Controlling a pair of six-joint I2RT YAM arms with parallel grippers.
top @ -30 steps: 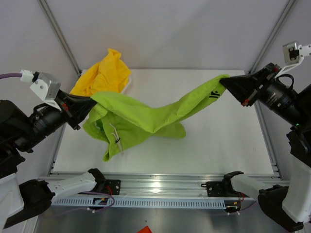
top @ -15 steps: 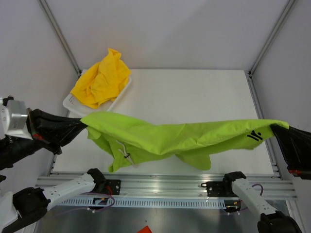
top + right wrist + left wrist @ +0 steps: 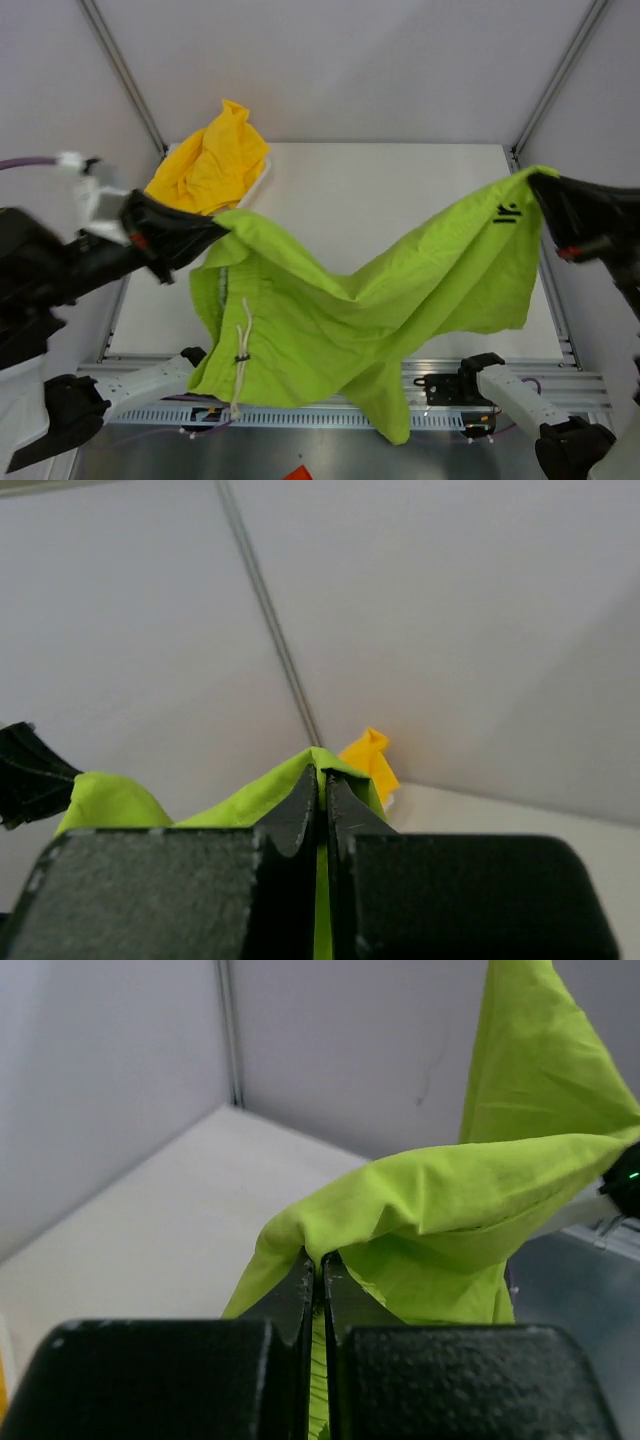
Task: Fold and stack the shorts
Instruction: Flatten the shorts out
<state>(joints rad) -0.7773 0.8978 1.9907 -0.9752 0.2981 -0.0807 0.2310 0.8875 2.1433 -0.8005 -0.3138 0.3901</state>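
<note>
Between left end effector (image 3: 222, 228) and right end effector (image 3: 535, 186) hang green shorts (image 3: 330, 320) both grip.

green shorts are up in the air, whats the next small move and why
Probably move the green shorts farther over the table and lower them: left claw and right claw pinch opposite ends, and the cloth sags past the near edge.
</note>
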